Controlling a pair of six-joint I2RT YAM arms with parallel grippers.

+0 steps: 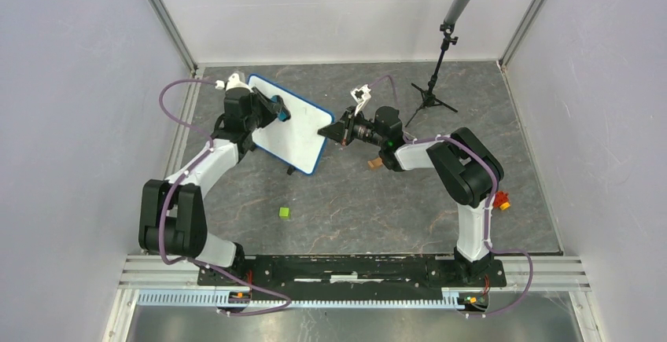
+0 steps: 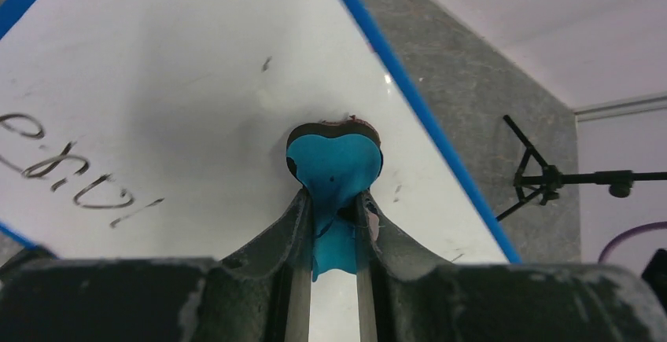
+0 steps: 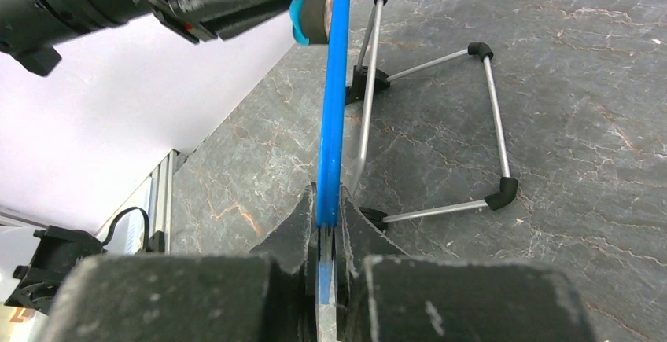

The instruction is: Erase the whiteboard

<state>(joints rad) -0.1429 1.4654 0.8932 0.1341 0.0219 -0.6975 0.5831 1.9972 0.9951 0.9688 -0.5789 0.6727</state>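
The whiteboard [image 1: 292, 131] has a blue frame and stands tilted on its wire feet [image 3: 440, 137] at centre left. My left gripper [image 1: 275, 110] is shut on a blue eraser [image 2: 334, 161] and presses it against the white face [image 2: 181, 82]. Black handwriting [image 2: 71, 169] shows at the left of that face. My right gripper [image 1: 326, 131] is shut on the board's blue right edge [image 3: 334, 106], with the jaws [image 3: 329, 216] clamped either side of the frame. The eraser also shows at the top of the right wrist view [image 3: 300, 13].
A microphone on a black tripod [image 1: 435, 82] stands at the back right and also shows in the left wrist view [image 2: 543, 178]. A small green cube [image 1: 284, 212] lies near the front. A brown piece [image 1: 375, 163] and an orange-red piece [image 1: 502, 200] lie by the right arm.
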